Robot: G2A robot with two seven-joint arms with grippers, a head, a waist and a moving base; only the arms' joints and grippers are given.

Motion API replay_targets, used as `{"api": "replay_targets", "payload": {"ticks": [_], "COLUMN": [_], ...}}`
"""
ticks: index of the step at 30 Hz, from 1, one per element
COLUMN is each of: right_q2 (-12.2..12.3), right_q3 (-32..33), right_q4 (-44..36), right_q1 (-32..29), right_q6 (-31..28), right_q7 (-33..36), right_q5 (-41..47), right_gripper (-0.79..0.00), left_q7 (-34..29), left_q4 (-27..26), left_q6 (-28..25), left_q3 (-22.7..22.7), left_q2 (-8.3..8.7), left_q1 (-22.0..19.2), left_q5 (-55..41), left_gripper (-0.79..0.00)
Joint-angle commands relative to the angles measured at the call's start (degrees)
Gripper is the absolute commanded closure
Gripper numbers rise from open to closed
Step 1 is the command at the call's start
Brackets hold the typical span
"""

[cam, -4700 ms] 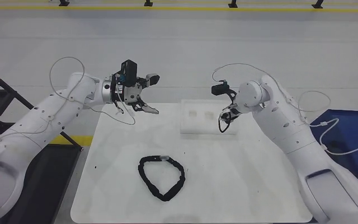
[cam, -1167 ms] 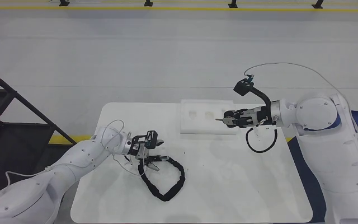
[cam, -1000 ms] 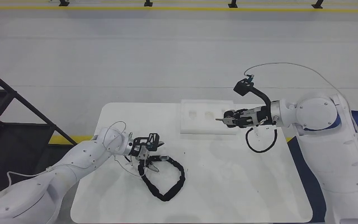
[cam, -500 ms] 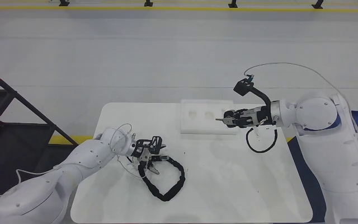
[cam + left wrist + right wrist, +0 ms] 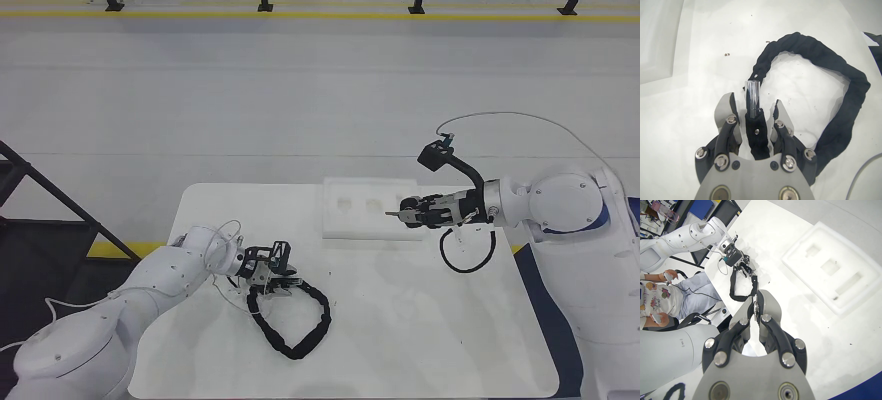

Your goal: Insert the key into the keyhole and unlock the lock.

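**Operator:** Where does everything sit right now?

**Spotter:** You have the white table [image 5: 420, 330] with the foam tray [image 5: 332, 232] at its far side. The black sleeved chain lock [image 5: 318, 318] lies looped on the near-left part of the table. Your left gripper [image 5: 755, 103] is down on the chain with its fingers spread. They straddle the sleeved end just behind the chrome lock cylinder [image 5: 752, 94] without pinching it. Your right gripper [image 5: 755, 298] hangs by the tray's right end, clamped on the key [image 5: 755, 309].

**Operator:** Which way do I take the key?

**Spotter:** The cylinder lies well apart from the key, toward your left and nearer you. Its long axis runs roughly across the table, in line with the left fingers, and the key's blade also points left. I can't make out the keyhole, so find its face before you commit. I'd close the left gripper first to steady the cylinder. Open tabletop lies between the tray and the chain, so the path looks free.
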Motion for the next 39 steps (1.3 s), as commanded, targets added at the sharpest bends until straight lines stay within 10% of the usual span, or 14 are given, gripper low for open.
{"api": "replay_targets", "payload": {"ticks": [1, 6, 9, 10, 18, 39], "right_q2": [0.0, 0.0, 0.0, 0.0, 0.0, 0.7], "right_q3": [0.0, 0.0, 0.0, 0.0, 0.0, -1.7], "right_q4": [0.0, 0.0, 0.0, 0.0, 0.0, -3.0], "right_q1": [0.0, 0.0, 0.0, 0.0, 0.0, -1.8], "right_q6": [0.0, 0.0, 0.0, 0.0, 0.0, 4.3], "right_q7": [0.0, 0.0, 0.0, 0.0, 0.0, 4.2], "right_q5": [0.0, 0.0, 0.0, 0.0, 0.0, 1.2], "right_gripper": [0.000, 0.000, 0.000, 0.000, 0.000, 0.000], "left_q7": [0.1, -0.1, 0.5, 1.0, 4.3, -2.8], "left_q4": [0.7, 2.2, 2.8, 3.1, 2.6, -25.2], "left_q6": [0.2, -0.2, -0.3, -0.4, -0.2, -3.2], "left_q3": [-0.1, 0.1, 0.1, 0.0, 0.1, -4.1], "left_q2": [-0.45, -1.60, -2.18, -2.33, -2.32, 7.63], "left_q1": [0.0, 0.1, 0.0, -0.1, -0.6, -4.4], "left_q5": [0.1, 0.9, 1.4, 1.4, 1.5, -8.3], "left_gripper": [-0.268, -0.277, -0.163, 0.000, 0.000, 0.000]}}
